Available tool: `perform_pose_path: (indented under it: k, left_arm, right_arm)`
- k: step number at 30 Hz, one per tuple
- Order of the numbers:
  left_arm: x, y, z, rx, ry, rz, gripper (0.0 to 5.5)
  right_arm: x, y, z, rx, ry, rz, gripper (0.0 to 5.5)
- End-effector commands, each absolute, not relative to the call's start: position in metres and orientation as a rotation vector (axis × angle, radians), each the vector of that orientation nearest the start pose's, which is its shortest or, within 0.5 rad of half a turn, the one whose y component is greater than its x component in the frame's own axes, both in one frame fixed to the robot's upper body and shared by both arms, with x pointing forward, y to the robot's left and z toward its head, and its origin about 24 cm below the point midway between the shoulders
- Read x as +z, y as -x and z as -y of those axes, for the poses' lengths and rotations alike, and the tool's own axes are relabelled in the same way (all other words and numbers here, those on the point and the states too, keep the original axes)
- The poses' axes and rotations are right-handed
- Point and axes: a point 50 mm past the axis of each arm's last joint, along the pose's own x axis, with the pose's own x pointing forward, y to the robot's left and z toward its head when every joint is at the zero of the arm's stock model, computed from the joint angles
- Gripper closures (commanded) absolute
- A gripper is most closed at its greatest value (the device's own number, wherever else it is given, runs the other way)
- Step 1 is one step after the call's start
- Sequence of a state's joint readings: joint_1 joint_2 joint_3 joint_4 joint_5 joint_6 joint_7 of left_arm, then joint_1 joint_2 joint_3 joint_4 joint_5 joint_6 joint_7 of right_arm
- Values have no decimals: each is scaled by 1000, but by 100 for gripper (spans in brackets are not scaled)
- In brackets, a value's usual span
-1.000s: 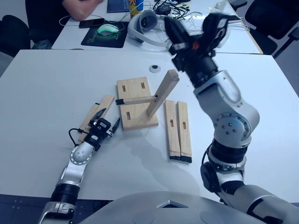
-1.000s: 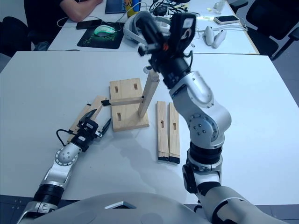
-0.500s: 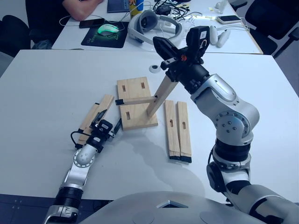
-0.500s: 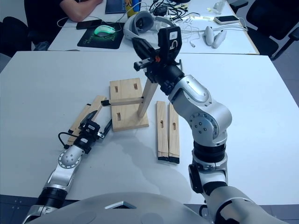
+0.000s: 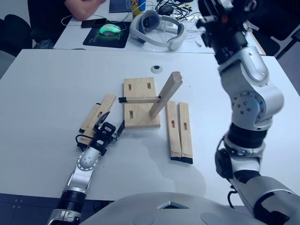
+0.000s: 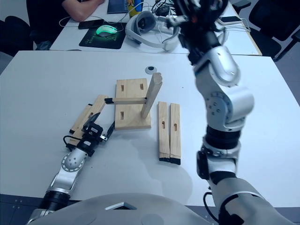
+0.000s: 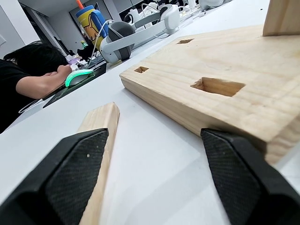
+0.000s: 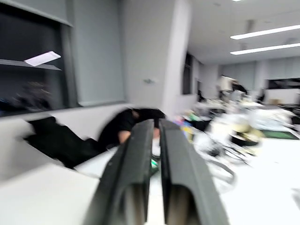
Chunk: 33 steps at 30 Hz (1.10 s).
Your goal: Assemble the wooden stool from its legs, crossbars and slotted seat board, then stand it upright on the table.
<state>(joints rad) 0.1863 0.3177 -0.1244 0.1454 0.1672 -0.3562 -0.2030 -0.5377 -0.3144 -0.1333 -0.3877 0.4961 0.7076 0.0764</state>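
Aloft, right tool (image 8: 156,123) hovers (pressed together); left tool (image 5: 111,129) lies spread beside seat board (image 5: 140,101).

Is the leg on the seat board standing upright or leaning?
Leaning: the leg rises from the seat board at a tilt, its top toward the robot's right.

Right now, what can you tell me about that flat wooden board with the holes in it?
The seat board is a pale wooden rectangle lying flat on the white table. Three rectangular slots show near its corners; at the fourth corner a leg stands tilted on it. A thin crossbar runs from that leg above the board. The open left gripper lies by its near left corner; contact cannot be judged.
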Motion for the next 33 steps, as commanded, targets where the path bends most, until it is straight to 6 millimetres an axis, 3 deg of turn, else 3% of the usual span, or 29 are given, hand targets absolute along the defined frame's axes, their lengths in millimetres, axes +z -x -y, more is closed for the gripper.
perform_pose_path:
  k: [1,4,6,14,21,33]
  left_arm:
    - [-10,-189,-180,-379,-451,-96,184]
    - [-11,-186,-183,-365,-453,-106,184]
    - [-13,-185,-181,-381,-473,-113,184]
    - [-11,-187,-172,-351,-456,-93,184]
    - [-9,-190,-171,-366,-460,-89,184]
    - [-7,-192,-175,-412,-477,-92,184]
  right_arm:
    - [163,-279,183,331,-8,-99,444]
    - [136,-266,186,379,-231,-320,402]
    - [133,-260,182,427,-312,-396,370]
    - [131,-248,177,449,-159,-563,249]
    - [115,-240,179,387,-85,-666,144]
    - [92,-225,176,335,-63,-765,132]
